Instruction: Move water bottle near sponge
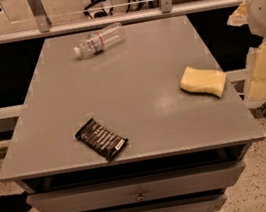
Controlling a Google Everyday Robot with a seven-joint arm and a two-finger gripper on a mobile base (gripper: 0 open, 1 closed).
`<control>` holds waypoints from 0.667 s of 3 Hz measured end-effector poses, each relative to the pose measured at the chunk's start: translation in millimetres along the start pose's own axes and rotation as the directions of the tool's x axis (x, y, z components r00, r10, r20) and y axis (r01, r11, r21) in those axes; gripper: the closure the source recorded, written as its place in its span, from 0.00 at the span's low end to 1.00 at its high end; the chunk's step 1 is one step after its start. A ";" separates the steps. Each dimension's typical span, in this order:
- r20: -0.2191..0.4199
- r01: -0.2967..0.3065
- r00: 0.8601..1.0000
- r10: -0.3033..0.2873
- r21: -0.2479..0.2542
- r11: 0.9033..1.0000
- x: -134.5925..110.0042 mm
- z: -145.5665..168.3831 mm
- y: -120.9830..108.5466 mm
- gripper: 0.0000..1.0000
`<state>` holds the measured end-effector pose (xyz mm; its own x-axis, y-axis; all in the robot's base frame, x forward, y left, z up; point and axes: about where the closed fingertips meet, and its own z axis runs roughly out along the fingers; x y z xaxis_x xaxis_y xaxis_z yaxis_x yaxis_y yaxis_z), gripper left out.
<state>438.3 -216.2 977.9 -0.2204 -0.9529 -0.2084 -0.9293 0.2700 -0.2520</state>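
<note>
The water bottle [99, 40] lies on its side at the far edge of the grey tabletop [133, 77], left of centre, with its white cap pointing left. The pale yellow sponge [203, 81] lies flat near the table's right edge. My arm comes in at the right border of the view, and my gripper [262, 73] hangs beside the table's right edge, just right of the sponge and far from the bottle. It holds nothing that I can see.
A black snack bar wrapper [102, 139] lies near the table's front edge, left of centre. The table is a drawer cabinet with drawers [140, 195] below the front edge. A rail [108, 21] runs behind it.
</note>
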 end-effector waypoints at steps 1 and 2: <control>0.000 0.000 1.000 0.000 0.000 1.000 0.0 0.0 0.0 0.00; 0.038 0.028 0.999 -0.030 0.034 0.999 -2.8 4.4 -16.6 0.00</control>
<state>455.6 -217.4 978.4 -0.1813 -0.9545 -0.2366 -0.9246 0.2474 -0.2898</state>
